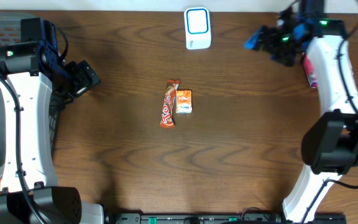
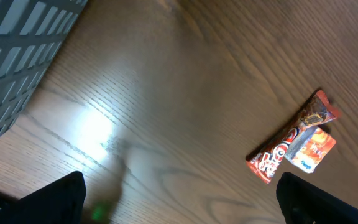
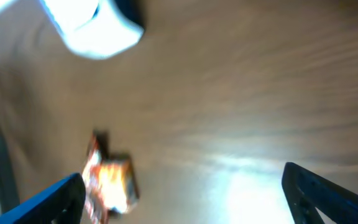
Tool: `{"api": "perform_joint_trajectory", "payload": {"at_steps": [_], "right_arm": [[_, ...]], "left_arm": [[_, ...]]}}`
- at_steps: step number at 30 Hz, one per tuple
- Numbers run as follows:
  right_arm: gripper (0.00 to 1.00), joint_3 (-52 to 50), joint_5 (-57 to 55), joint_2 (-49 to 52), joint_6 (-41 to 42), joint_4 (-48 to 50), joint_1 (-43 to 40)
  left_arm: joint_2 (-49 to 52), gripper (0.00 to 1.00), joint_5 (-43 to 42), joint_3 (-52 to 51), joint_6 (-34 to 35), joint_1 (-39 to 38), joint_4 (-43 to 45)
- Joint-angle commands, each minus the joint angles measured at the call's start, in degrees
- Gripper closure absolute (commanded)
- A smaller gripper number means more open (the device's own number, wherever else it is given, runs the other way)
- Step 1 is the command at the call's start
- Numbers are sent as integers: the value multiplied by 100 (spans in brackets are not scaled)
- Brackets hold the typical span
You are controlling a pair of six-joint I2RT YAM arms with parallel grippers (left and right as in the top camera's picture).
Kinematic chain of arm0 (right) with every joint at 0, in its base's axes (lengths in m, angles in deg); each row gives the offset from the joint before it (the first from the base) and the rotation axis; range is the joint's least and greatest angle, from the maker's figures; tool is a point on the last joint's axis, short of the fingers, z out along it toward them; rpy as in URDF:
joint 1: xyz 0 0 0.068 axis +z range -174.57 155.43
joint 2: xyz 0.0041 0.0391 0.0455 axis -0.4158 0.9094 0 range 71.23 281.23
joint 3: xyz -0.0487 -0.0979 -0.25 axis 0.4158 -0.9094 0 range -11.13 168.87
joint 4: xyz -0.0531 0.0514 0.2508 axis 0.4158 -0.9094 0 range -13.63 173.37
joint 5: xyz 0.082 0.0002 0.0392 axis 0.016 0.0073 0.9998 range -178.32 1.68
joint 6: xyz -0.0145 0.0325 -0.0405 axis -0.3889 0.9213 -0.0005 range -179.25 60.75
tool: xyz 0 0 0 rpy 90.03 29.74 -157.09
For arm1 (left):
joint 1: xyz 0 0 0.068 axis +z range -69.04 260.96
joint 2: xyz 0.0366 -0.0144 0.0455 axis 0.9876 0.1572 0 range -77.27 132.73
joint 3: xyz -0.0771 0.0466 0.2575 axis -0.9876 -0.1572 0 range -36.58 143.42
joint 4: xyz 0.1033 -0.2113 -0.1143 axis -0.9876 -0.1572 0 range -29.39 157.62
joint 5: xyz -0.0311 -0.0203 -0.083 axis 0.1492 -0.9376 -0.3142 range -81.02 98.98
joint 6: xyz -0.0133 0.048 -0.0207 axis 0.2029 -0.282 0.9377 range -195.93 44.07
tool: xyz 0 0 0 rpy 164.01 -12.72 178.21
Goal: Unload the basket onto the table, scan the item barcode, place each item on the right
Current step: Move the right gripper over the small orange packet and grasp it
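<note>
Right wrist — scanner (image 3: pixel 94 26); left wrist — grille (image 2: pixel 17 53)

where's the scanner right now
In the overhead view the white scanner sits at the far middle edge of the table, straight beyond the candy bar and the small orange packet; nothing touches it.

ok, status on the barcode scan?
Left gripper open, empty; right gripper same. Candy bar and small packet side by side mid-table, not picked. Nothing blocking the scanner.
</note>
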Motion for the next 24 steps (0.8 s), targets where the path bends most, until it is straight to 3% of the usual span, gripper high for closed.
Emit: {"api": "perform_joint_trajectory", "payload": {"at_steps": [1,7,8,11,18,21,24], "right_arm": [[2,-120,240,-4,-407,-153,466],[6,-531,243,-4,-356,-42,1296],[2,-619,243,-4,-354,-31,1425],[1,-887,240,-4,-328,83,1740],[4,-1759,-11,-2,798,1045,2197],[7,-2192,-7,0,1003,1547,2332],[20,-2605,7,0,1217,2131,2448]], "left_arm": [[35,2,74,-28,7,9,-20],[35,2,74,-28,7,9,-20],[35,2,74,-28,7,9,-20],[35,2,74,-28,7,9,-20],[35,2,74,-28,7,9,-20],[35,2,74,-28,7,9,-20],[35,2,74,-28,7,9,-20]]}}
